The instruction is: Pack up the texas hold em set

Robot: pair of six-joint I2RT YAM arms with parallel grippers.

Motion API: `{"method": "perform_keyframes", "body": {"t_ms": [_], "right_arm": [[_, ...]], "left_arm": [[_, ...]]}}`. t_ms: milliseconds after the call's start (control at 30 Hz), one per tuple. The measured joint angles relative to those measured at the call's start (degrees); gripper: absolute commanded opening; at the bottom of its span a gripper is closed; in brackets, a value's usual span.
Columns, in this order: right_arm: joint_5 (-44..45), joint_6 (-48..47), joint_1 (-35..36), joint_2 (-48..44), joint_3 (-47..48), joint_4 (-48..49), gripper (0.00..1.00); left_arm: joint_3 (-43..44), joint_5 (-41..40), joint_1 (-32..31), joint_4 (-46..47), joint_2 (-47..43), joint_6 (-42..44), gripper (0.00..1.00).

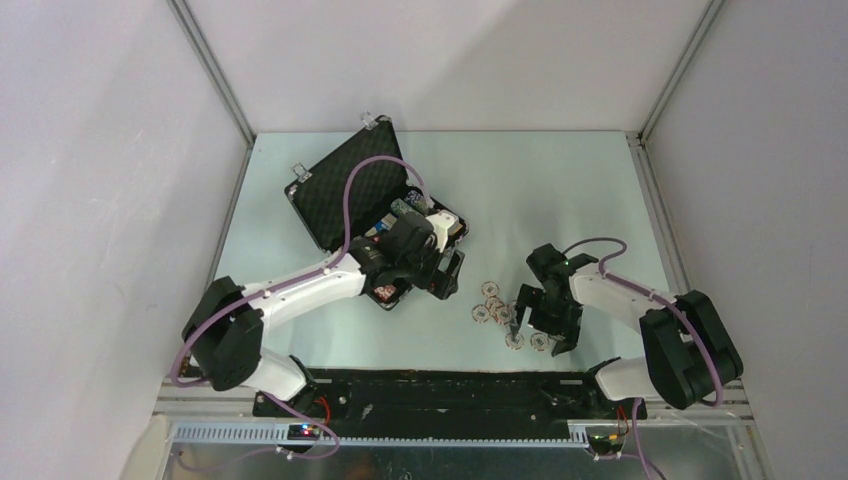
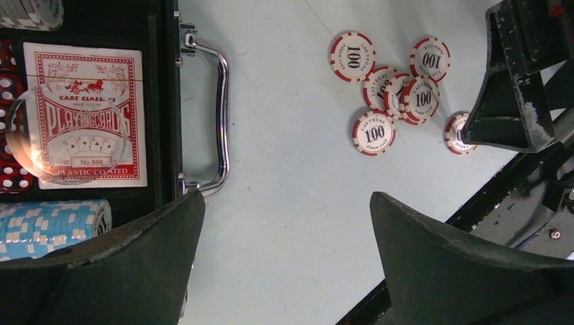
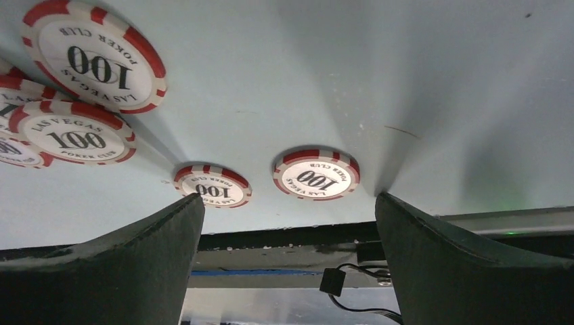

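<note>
1. The black case (image 1: 350,185) sits open on the table (image 1: 560,190) with its foam lid tipped back. Its silver handle (image 2: 218,115) is on the edge facing the loose chips.
2. Inside the case, just behind the handle, there's a red-backed card deck (image 2: 86,115). A roll of light-blue chips (image 2: 51,227) lies beside it, and red dice (image 2: 8,179) sit on the deck's far side from the handle.
3. The left claw (image 2: 285,200) hangs over the case's handle edge, fingers spread wide apart, nothing between them.
4. A bunch of red-and-white 100 chips (image 1: 497,305) lies flat on the table to the right of the case, a few of them overlapping.
5. The right claw (image 1: 540,325) is low over the side of that bunch farthest from the case, fingers wide apart too, gripping nothing.
6. From its wrist camera, two single chips (image 3: 316,174) lie flat between the fingers. Can't tell if the one nearest a finger touches it.
</note>
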Motion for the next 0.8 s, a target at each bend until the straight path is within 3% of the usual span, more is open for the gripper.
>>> {"method": "perform_keyframes", "body": {"t_ms": [200, 467, 800], "right_arm": [[-3.1, 0.9, 1.0, 0.9, 0.2, 1.2, 1.00], [-3.5, 0.2, 8.6, 7.3, 6.1, 2.5, 1.00], [-3.5, 0.5, 7.8, 10.4, 10.3, 6.2, 1.00]], "left_arm": [[-0.2, 0.2, -0.1, 0.7, 0.0, -0.4, 0.99], [-1.1, 0.2, -0.1, 0.8, 0.0, -0.7, 0.99], [-1.6, 0.2, -0.1, 1.3, 0.0, -1.5, 0.99]]}}
